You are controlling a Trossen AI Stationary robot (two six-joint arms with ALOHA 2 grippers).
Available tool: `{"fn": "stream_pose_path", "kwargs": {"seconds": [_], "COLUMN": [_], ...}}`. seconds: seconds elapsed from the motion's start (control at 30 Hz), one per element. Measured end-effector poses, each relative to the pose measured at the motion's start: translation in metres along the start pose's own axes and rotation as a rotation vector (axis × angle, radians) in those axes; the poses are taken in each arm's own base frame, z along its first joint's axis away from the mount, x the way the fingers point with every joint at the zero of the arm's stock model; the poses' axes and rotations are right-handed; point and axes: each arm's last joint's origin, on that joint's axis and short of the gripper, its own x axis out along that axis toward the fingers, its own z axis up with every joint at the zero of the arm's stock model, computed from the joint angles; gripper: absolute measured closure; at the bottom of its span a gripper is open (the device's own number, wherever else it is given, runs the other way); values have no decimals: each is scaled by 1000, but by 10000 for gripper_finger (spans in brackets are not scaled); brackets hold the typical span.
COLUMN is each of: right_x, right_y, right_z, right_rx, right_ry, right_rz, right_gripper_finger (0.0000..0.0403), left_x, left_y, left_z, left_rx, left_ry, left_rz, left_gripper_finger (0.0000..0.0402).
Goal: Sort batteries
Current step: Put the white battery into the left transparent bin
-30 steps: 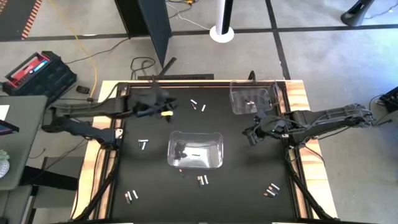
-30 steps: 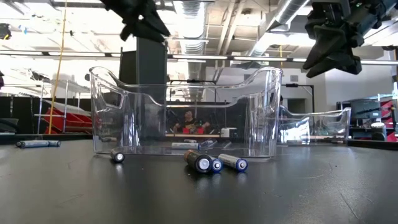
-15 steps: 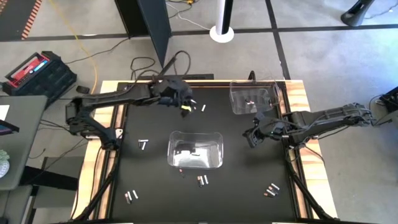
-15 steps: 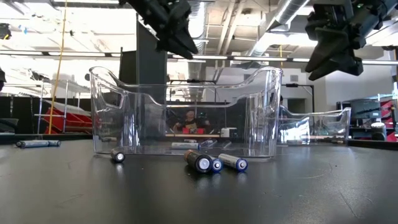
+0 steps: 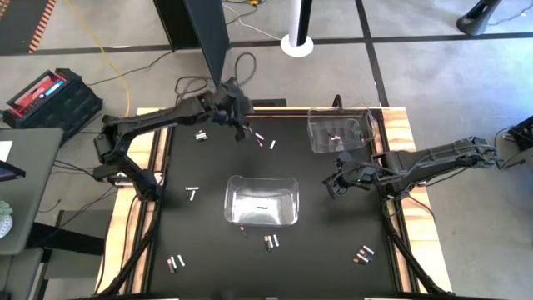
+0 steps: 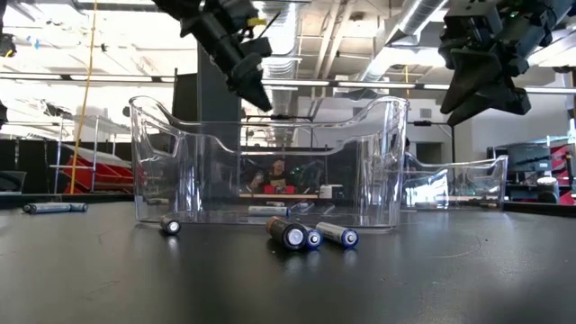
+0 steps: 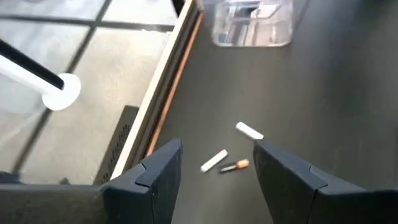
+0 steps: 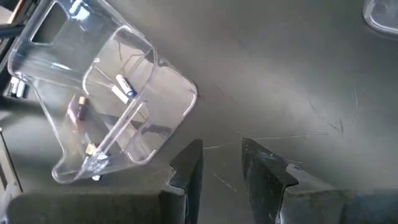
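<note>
Batteries (image 5: 268, 142) are scattered over the black table (image 5: 208, 175): a small cluster of three at roughly 12 o'clock from the centre bin (image 5: 261, 200), near the table's far edge, seen in the left wrist view as two white cells and one copper-toned cell (image 7: 234, 165) lying close together. A pair (image 5: 192, 194) sits at 9 o'clock of the centre bin, a few (image 5: 271, 242) at its 6 o'clock just beside the bin wall, another pair (image 5: 175, 262) at 7 o'clock near the front edge, and a group (image 5: 363, 253) at 4 o'clock. One white cell (image 5: 261, 205) lies inside the centre bin. The second clear bin (image 5: 336, 131), at 1 o'clock of the centre bin, holds a few cells, including a white one with a blue end (image 8: 124, 87) and a dark reddish one (image 8: 80, 108). Left gripper (image 5: 241, 132) hangs above the table just beside the far cluster, fingers (image 7: 158, 171) spread wide and empty, the three cells visible on the table between them. Right gripper (image 5: 332, 185) hovers at 3 o'clock of the centre bin, below the second bin, fingers (image 8: 188, 163) parted with a narrow gap, nothing held. Low view shows three cells (image 6: 310, 236) lying in front of the centre bin and one (image 6: 170, 227) at its left corner.
</note>
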Motion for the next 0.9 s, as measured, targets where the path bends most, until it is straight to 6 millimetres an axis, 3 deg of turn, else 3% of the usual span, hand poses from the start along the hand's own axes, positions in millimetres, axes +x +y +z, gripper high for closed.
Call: {"fn": "stream_pose_path", "kwargs": {"seconds": [0.27, 0.4, 0.67, 0.9], "right_x": [5, 10, 15, 17], "right_y": [1, 1, 2, 3], "right_z": [-1, -2, -2, -3], "right_rx": [80, 110, 147, 149], "right_ry": [11, 21, 26, 27], "right_rz": [-21, -41, -55, -56], "right_gripper_finger": [275, 275, 275, 275], "left_x": [-8, 4, 47, 82], "left_y": [64, 84, 98, 83], "left_z": [-19, -18, 2, 0], "left_rx": [-81, -102, 32, 163], "left_ry": [-76, -46, 163, 261], "left_rz": [13, 3, -134, -253], "left_gripper_finger": [211, 212, 212, 212]}}
